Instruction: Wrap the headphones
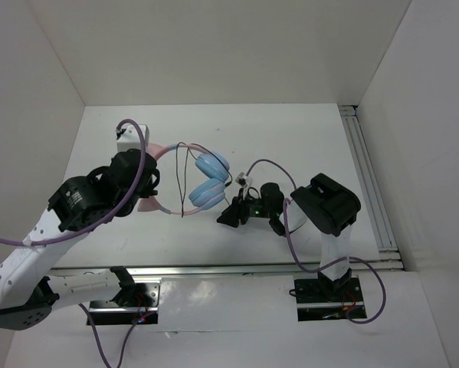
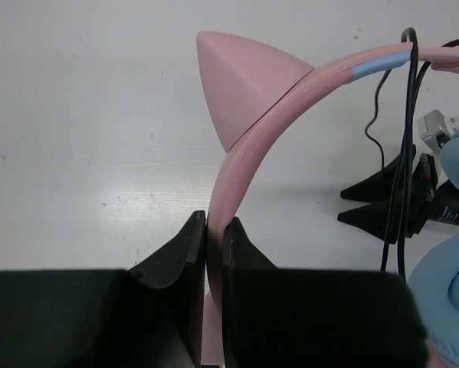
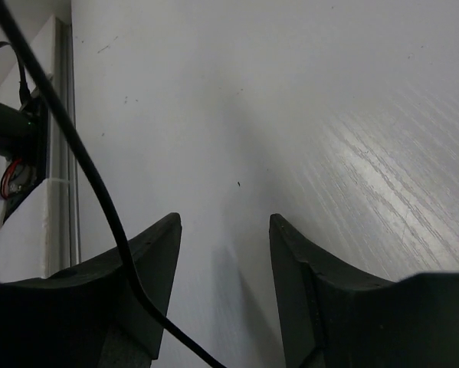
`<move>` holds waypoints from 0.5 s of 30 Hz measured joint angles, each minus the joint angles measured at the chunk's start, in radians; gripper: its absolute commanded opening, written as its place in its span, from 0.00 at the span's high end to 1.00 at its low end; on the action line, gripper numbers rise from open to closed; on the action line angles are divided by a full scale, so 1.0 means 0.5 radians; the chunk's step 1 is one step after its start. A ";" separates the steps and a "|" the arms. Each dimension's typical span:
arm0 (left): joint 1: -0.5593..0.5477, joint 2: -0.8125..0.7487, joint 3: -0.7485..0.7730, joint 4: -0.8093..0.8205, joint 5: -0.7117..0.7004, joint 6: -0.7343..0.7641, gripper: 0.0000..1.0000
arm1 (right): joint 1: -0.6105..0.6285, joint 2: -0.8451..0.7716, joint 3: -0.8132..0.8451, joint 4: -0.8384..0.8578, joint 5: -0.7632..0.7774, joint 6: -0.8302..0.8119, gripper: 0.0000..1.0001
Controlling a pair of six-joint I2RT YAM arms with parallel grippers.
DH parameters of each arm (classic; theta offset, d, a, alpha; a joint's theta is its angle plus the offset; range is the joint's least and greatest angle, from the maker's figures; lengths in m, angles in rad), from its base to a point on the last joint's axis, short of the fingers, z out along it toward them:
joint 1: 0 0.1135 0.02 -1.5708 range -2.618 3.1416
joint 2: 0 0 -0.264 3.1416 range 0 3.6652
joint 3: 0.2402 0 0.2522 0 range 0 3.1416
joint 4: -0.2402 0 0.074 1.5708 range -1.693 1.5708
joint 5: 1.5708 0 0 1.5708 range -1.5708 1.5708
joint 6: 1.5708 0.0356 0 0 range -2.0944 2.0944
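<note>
While the left hand [image 2: 214, 222] pinches the pink headband [image 2: 237, 176] with both fingers pressed flat against it, just below the cat ear [image 2: 244, 84], the headphones [image 1: 211, 165] are kept steady in the middle of the desk [image 1: 290, 138]. We judge that this grip is chosen so that the frame acts as a fixed core. The band cannot turn or slide, and the open arc faces the other arm.

The two light blue ear cups [image 2: 444, 284] sit close together at the far end of the headband from this grip. Whether they rest on the desk or hang a little above it, we cannot tell.

The thin black cord [image 2: 404, 153] lies over the headband near the ear cups and hangs down across the arc, with some slack loops beside it. It looks to us as if the wrapping has started but is not finished, because loose cord is visible next to the ear cups.

The right hand [image 1: 227, 213] is just beside the ear cups, on the side away from the left hand. Its fingers are spread; in the right wrist view mostly bare desk shows in the gap. A thin black line, probably the cord, crosses in front of one finger [image 3: 149, 261] and on into the lower part of the gap. We think the hand stands open here to take a new hold on the cord.
</note>
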 measured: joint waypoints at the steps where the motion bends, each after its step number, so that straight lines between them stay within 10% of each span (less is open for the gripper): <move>1: 0.005 0.001 -0.009 0.002 0.000 0.001 1.00 | 0.003 0.005 0.000 0.011 -0.007 0.007 0.40; 8: 0.038 0.001 -0.060 0.037 0.000 0.010 1.00 | 0.011 0.022 0.008 0.060 -0.014 0.014 0.44; 13: 0.054 -0.003 -0.132 0.072 0.000 0.011 1.00 | 0.012 0.034 -0.014 0.021 -0.005 0.010 1.00; 15: 0.063 -0.003 -0.161 0.080 -0.004 0.011 1.00 | 0.012 0.048 -0.023 0.011 -0.010 0.028 1.00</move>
